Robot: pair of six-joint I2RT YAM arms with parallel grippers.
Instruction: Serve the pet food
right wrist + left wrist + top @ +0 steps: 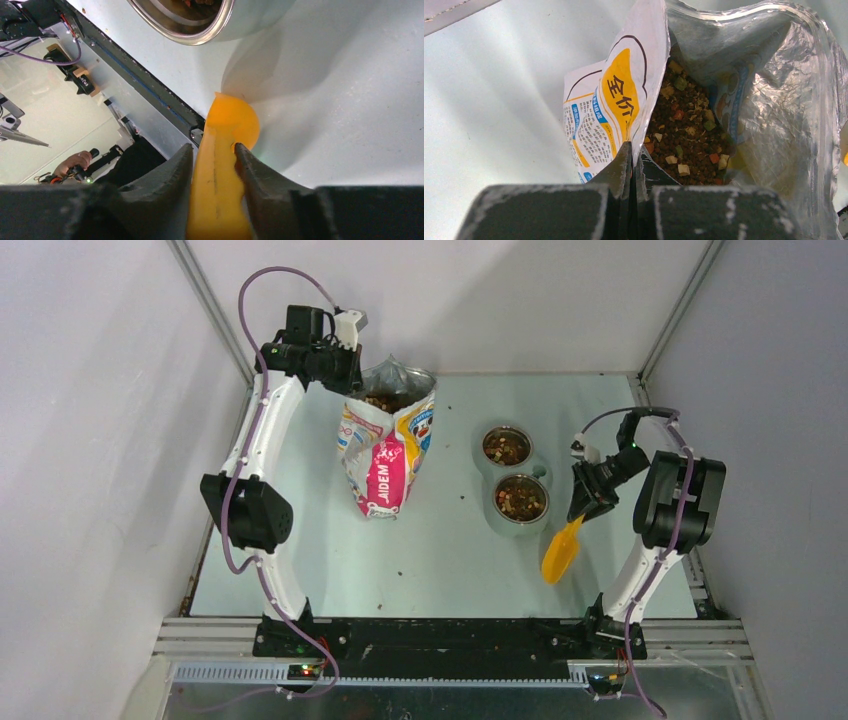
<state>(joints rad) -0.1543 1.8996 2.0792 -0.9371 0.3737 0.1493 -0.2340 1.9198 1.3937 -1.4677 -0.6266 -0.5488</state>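
The printed bag (388, 445) stands open at the back left of the table, with the pet food (381, 399) heaped inside; the kibble (684, 135) shows in the middle of the left wrist view. My left gripper (352, 368) is shut on the bag's rim (644, 90) and holds it open. Two steel bowls hold kibble: the far one (507, 447) and the near one (521, 498). My right gripper (583, 512) is opening around the handle of the yellow scoop (561, 552), which hangs just right of the near bowl; the scoop (222, 165) shows between the fingers in the right wrist view.
The bowls sit in a pale grey double stand (540, 472). A few stray pellets (400, 570) lie on the table. The black front rail (440, 635) runs along the near edge. The bowl rim (200, 30) shows at the top of the right wrist view.
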